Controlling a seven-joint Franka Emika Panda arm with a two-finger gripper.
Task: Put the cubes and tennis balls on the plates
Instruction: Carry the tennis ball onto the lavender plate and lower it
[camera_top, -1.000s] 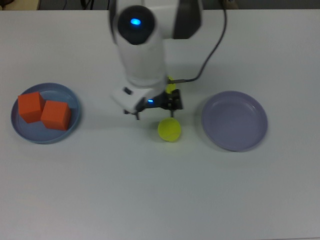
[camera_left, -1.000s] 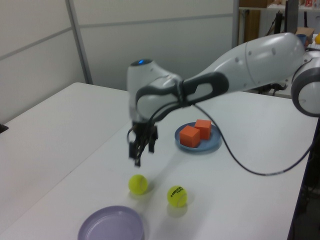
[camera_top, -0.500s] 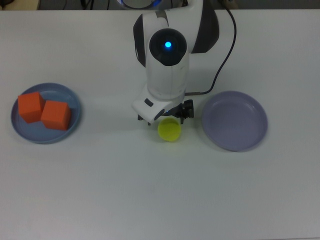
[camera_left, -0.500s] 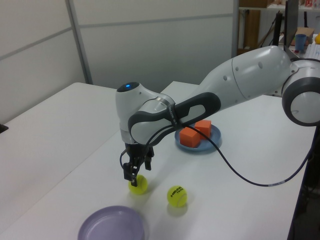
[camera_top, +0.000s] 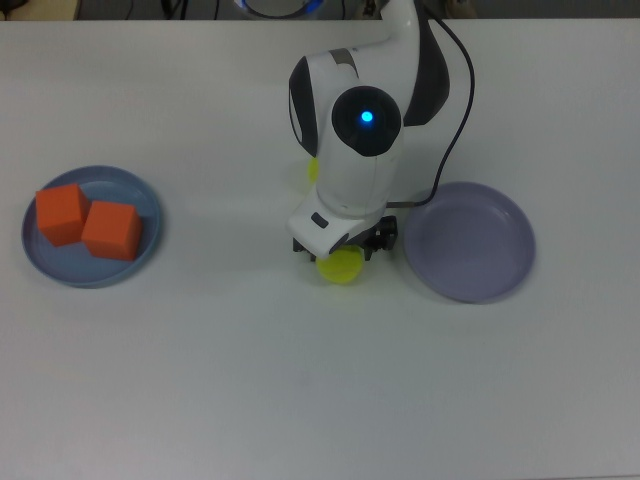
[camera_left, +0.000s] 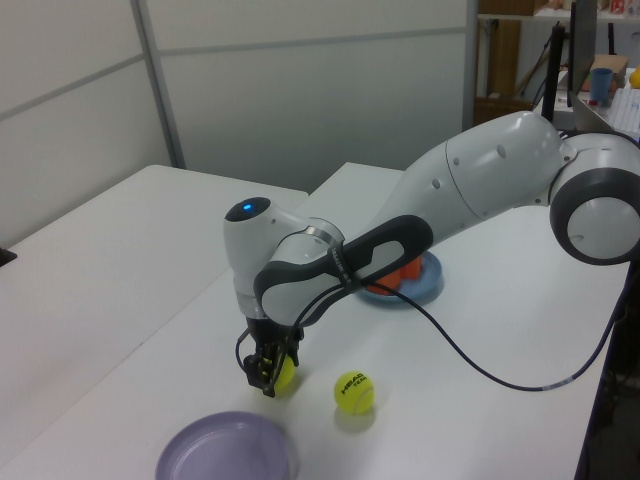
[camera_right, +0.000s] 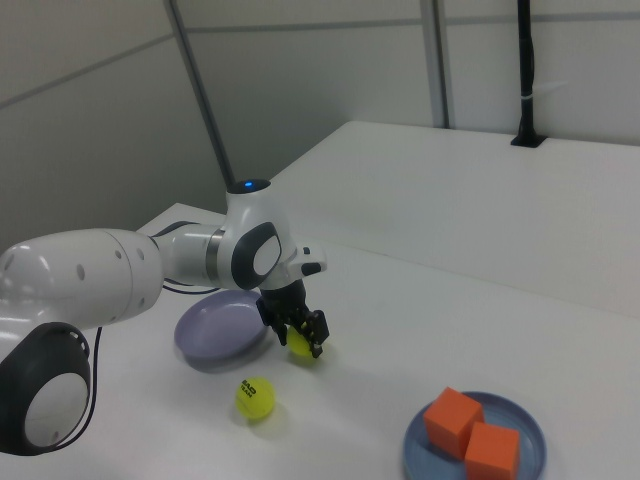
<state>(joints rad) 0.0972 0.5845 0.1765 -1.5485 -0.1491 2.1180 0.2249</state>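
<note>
Yellow-green felt shows between the dark fingers of the gripper (camera_left: 268, 377), which has dropped over the last second from hovering above the table to sitting right down around the nearer tennis ball (camera_top: 340, 266). The fingers stand either side of the ball and close against it, but I cannot tell whether they have actually clamped or are merely straddling it. The ball itself has not shifted; it rests on the white table (camera_top: 300, 400), just beside the lavender plate (camera_top: 468, 241) on the top view's right. My reading is that the reach is finished and the grasp is at hand, so what remains for this ball is a squeeze, a lift and a short carry onto that plate. Counting outward from here: two tennis balls in all, the one at the gripper and a second with black lettering (camera_left: 353, 391) lying free on the table near it, apart from both the gripper and the plate; in the top view that second ball shows only as a sliver beside the arm (camera_top: 360, 140). Two plates: the lavender one, bare, and farther off on the top view's left the blue plate (camera_top: 140, 190). Two orange cubes (camera_top: 88, 222) sit side by side and touching on the blue plate, so that half of the job looks done, while neither ball is on a plate yet. One arm, one gripper, nothing else on the tabletop that I can make out.
</note>
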